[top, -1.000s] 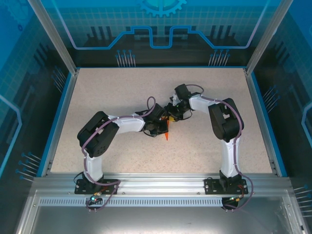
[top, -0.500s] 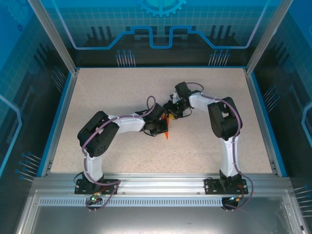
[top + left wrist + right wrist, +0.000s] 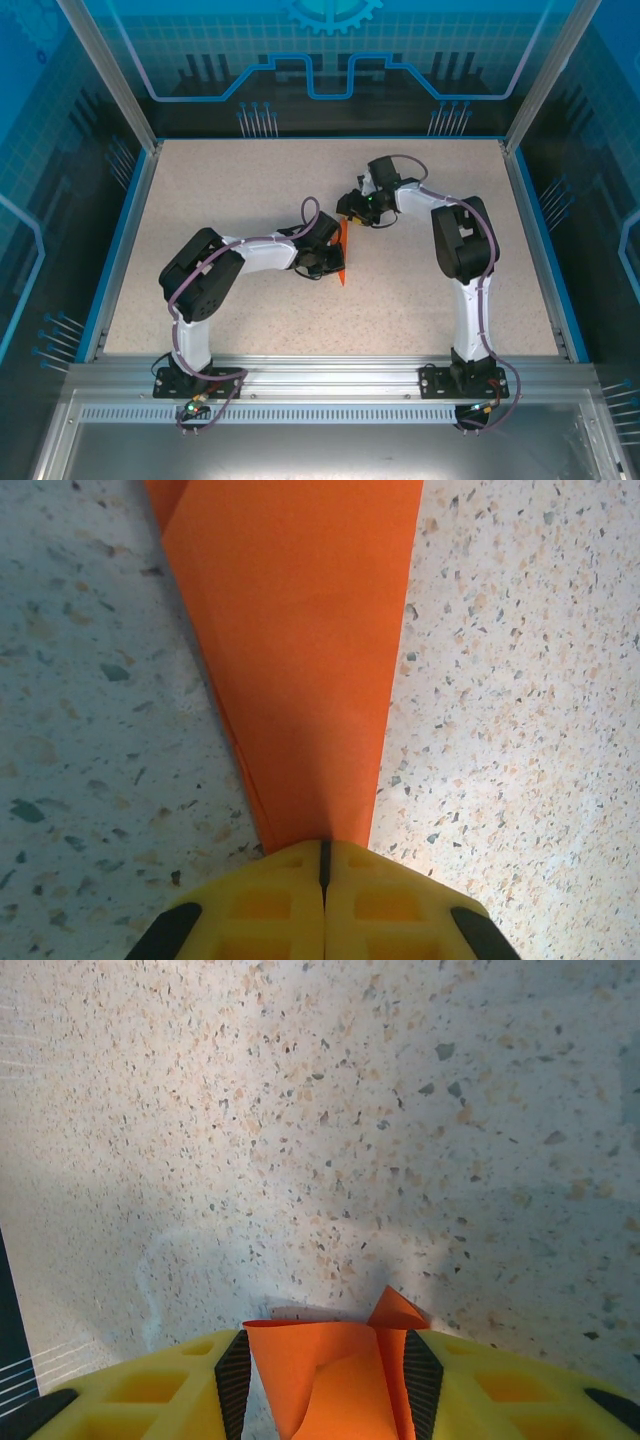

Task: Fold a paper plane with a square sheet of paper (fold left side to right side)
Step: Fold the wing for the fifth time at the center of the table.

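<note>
The left gripper (image 3: 323, 852) is pinching the tapered tip of the thin bright orange paper dart (image 3: 300, 660) above the middle of the speckled table (image 3: 350, 1110); the right gripper (image 3: 325, 1345) is part open around its crumpled far end.

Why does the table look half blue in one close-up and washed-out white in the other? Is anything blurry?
Left wrist view: the orange paper lies between a shaded, bluish left side of the table and a bright right side; the paper is sharp. Right wrist view: glare whitens the top left, soft shadow lies around the paper. Top view: even light, no blur.
</note>
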Motion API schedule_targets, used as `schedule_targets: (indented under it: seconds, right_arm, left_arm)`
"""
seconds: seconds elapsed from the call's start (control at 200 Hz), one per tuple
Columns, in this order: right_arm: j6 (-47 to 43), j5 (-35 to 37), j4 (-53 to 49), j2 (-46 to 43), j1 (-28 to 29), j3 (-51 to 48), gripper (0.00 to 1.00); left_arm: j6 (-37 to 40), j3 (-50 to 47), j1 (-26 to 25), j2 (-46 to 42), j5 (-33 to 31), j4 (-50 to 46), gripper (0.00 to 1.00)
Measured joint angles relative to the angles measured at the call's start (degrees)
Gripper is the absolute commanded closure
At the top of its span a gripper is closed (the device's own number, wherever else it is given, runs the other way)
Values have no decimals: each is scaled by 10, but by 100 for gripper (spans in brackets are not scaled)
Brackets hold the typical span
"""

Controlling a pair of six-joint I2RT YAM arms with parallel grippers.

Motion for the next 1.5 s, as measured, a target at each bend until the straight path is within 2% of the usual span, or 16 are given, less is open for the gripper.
schedule_targets:
  seconds: [0.17,0.35,0.565,0.99,1.501]
  right_arm:
    - [-16,4,-2,-33,0,-39,53]
    - [-16,-24,7,-87,2,-97,54]
    - [-3,-39,18,-90,25,-112,54]
    - [-5,-27,6,-9,38,-35,53]
    - [-40,-11,-43,11,38,3,52]
  left_arm:
    - [2,0,0,0,0,0,93]
    - [2,0,0,0,0,0,93]
    - [-3,0,0,0,0,-3,93]
    - [-1,1,0,0,0,-5,95]
    - [1,4,0,1,0,-9,95]
